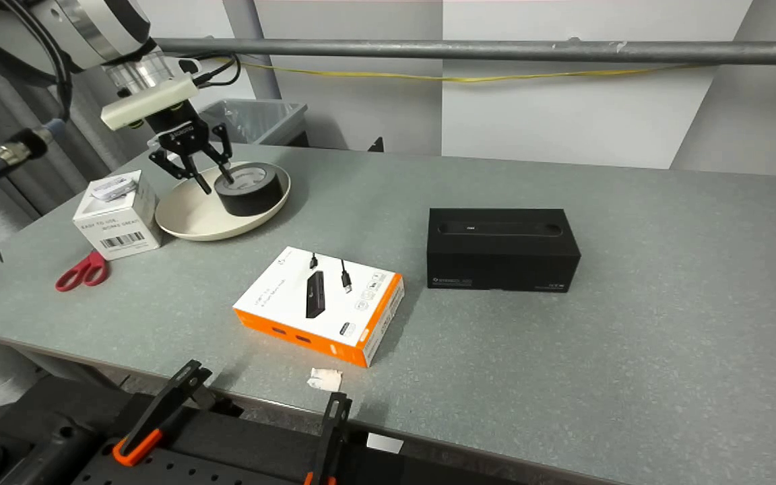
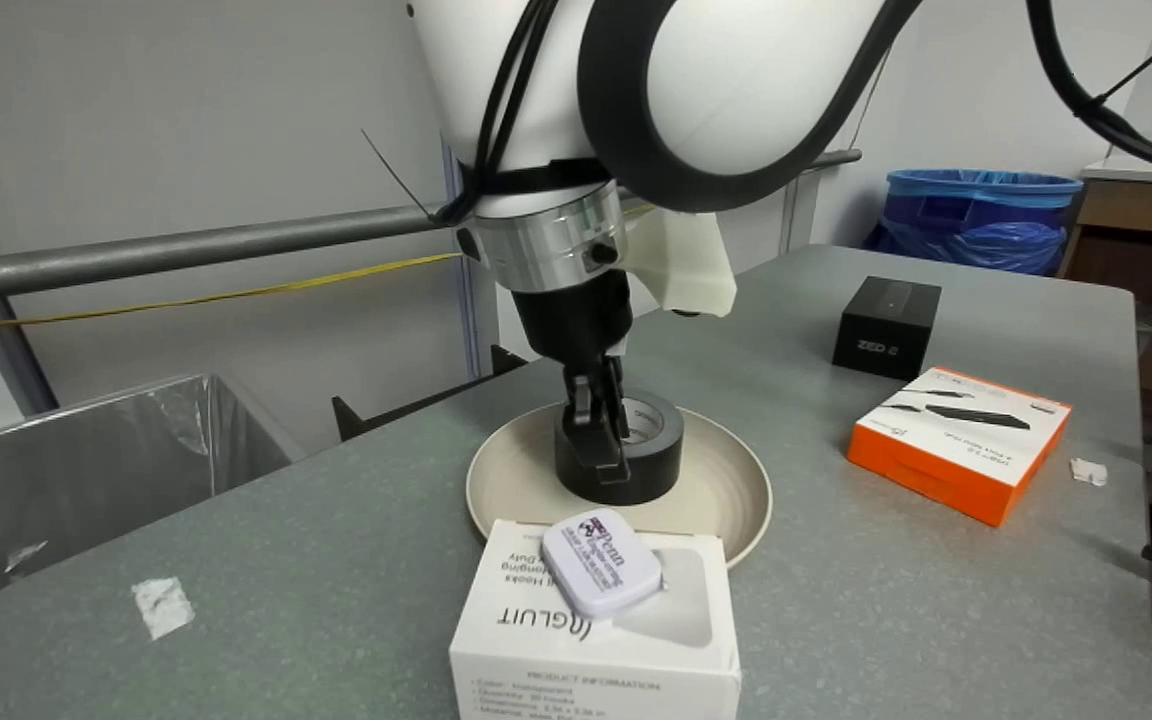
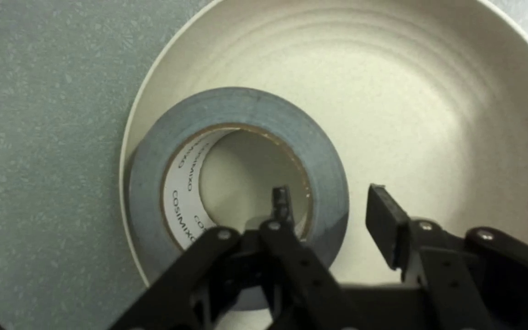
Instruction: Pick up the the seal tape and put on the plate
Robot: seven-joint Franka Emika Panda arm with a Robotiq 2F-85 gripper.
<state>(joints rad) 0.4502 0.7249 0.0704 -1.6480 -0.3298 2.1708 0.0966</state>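
The seal tape, a dark grey-black roll (image 1: pixel 251 202) with a pale printed core, lies flat in the beige plate (image 1: pixel 189 214), near one side of its rim. In an exterior view the tape (image 2: pixel 654 468) sits in the plate (image 2: pixel 726 490) behind the white box. My gripper (image 1: pixel 218 186) is open just over the tape. In the wrist view the gripper (image 3: pixel 328 187) has one finger over the hole of the tape (image 3: pixel 241 104) and the other outside the roll, over the plate (image 3: pixel 397 114). A gap shows between the outer finger and the tape. Finger depth is hard to tell.
A white box (image 1: pixel 118 219) with a small tin (image 2: pixel 601 563) on it stands beside the plate. Red scissors (image 1: pixel 83 271), a white-orange box (image 1: pixel 320 300), a black box (image 1: pixel 502 249) and a paper scrap (image 1: pixel 325 379) are on the table. A grey bin (image 2: pixel 106 480) stands past the edge.
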